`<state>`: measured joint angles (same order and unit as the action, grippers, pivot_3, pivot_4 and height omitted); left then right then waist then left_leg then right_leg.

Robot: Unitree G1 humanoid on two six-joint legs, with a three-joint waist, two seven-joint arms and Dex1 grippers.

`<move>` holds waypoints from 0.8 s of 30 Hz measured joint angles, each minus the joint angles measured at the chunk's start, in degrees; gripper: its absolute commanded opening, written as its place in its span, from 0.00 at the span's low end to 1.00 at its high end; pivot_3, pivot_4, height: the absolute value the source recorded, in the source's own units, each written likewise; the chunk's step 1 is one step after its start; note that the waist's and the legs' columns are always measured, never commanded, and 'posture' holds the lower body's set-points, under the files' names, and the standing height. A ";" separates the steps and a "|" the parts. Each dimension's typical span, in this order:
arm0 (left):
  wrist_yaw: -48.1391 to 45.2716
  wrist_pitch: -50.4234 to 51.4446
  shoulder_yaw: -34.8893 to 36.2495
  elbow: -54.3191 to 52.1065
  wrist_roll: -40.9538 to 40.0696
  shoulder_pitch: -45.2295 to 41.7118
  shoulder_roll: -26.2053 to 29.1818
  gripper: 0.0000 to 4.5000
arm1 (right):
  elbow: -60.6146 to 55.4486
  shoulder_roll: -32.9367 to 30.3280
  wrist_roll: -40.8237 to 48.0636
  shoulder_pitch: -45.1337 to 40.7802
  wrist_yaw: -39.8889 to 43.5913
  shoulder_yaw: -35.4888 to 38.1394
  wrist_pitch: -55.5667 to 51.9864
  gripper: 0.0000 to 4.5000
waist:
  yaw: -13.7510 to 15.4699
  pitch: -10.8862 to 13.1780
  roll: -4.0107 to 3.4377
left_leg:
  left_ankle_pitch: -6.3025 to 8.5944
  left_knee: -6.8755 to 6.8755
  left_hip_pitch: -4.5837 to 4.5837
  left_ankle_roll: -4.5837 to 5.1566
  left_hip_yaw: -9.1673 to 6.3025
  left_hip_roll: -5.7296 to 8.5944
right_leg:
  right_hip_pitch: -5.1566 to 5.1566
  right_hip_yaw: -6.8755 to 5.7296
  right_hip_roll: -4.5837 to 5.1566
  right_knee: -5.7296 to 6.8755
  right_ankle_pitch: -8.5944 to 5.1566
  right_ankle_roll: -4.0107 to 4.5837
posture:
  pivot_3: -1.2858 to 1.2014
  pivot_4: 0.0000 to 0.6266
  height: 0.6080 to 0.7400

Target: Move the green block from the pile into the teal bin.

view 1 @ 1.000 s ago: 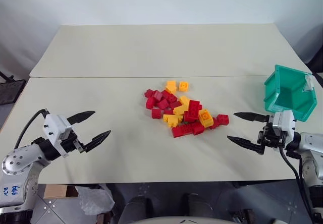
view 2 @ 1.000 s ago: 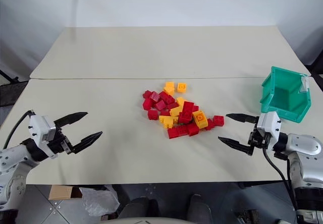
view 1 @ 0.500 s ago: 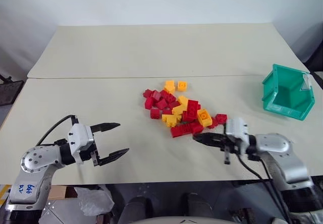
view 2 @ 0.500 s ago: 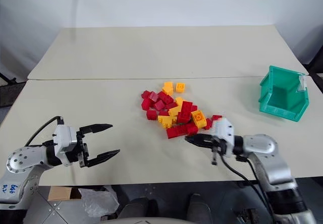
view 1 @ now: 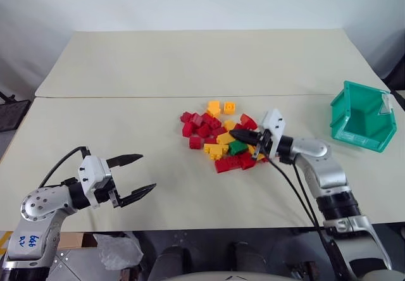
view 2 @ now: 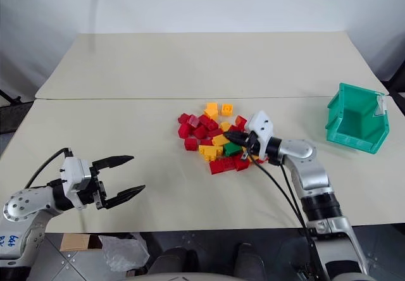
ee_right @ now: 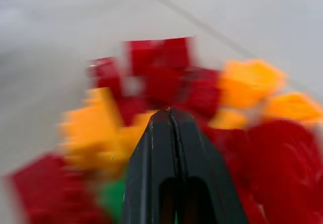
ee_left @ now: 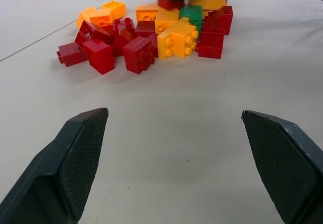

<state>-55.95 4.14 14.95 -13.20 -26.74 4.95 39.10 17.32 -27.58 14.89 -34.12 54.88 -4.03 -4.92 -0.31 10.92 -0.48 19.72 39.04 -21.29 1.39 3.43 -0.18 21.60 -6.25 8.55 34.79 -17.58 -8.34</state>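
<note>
While the left gripper hovers over bare table with its two black fingers spread wide and nothing between them, the pile of red and yellow bricks lies well off to its right and farther from the robot. From the left wrist camera the fingers are cut off at the frame's edge, and the heap sits beyond their tips with its far side running out of frame. Inside that heap the green block shows as a small bright patch, partly covered by neighbouring bricks; how much of it is buried cannot be told. The right gripper has its fingers pressed together, empty, their tips poking into the pile directly over the green block and hiding a brick or two beneath. The right wrist camera gives only smeared red and yellow shapes around the closed fingers, with a sliver of green beside them. Well beyond the right gripper, at the table's right edge, stands the teal bin, upright; much of its inner floor is in view, and it is empty.
</note>
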 measured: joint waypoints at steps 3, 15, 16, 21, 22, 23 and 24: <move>0.12 0.00 -0.08 0.12 0.01 -0.09 -0.24 1.00 | 4.98 -0.96 -1.88 -1.59 0.45 0.09 3.71 0.01 | -0.06 -0.01 0.01 | 0.00 0.00 0.02 0.00 0.02 0.00 | -0.01 -0.01 0.00 0.02 0.00 0.00 | 0.52 0.24 1.00; 0.11 0.00 -0.24 0.47 0.00 -0.30 -0.32 1.00 | 0.94 -7.88 -1.92 6.19 5.92 2.25 4.62 0.01 | 0.24 0.01 -0.01 | 0.00 0.01 0.01 0.01 0.02 0.00 | -0.02 -0.01 0.02 0.01 0.00 0.00 | 0.52 0.24 1.00; 0.11 0.00 -0.24 0.48 -0.01 -0.18 -0.34 1.00 | 0.48 -9.62 -1.34 7.53 6.39 3.54 4.42 0.01 | 0.24 0.01 -0.01 | 0.00 0.01 0.01 0.01 0.03 0.00 | -0.02 -0.01 0.02 -0.01 0.00 0.00 | 0.52 0.24 1.00; 0.14 -0.09 -0.38 0.66 0.05 -0.30 -0.83 1.00 | 0.43 -14.17 2.41 11.78 10.97 8.93 5.05 0.01 | 0.19 0.01 -0.01 | 0.00 0.01 0.01 0.01 0.09 -0.02 | -0.02 0.00 0.00 -0.03 0.00 0.00 | 0.52 0.24 1.00; 0.14 -0.10 -0.45 0.70 0.07 -0.38 -0.93 1.00 | 0.40 -14.54 4.10 12.59 12.59 10.32 5.29 0.01 | 0.19 0.01 -0.01 | 0.00 0.01 0.02 0.01 0.10 -0.02 | -0.03 0.00 0.00 -0.04 0.00 0.00 | 0.52 0.24 1.00; 0.12 -0.11 -0.55 0.77 0.07 -0.66 -0.98 1.00 | 0.36 -14.68 6.55 13.59 14.51 12.33 5.35 0.01 | 0.22 0.01 -0.01 | 0.00 0.01 0.02 0.01 0.11 -0.02 | -0.04 0.00 0.00 -0.04 0.00 0.00 | 0.52 0.24 1.00; 0.08 -0.12 -0.66 0.92 0.07 -1.06 -0.99 1.00 | 0.33 -15.03 8.12 14.57 15.85 13.79 5.40 0.01 | 0.22 0.01 -0.01 | 0.00 0.01 0.03 0.01 0.12 -0.03 | -0.04 0.00 0.00 -0.04 0.00 0.00 | 0.52 0.24 1.00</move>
<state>-55.88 4.02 14.29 -12.28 -26.66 3.89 38.11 17.65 -42.62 23.01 -19.55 70.73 9.76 0.48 -0.09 10.93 -0.48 19.72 39.05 -21.27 1.40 3.55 -0.20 21.56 -6.25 8.55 34.76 -17.58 -8.34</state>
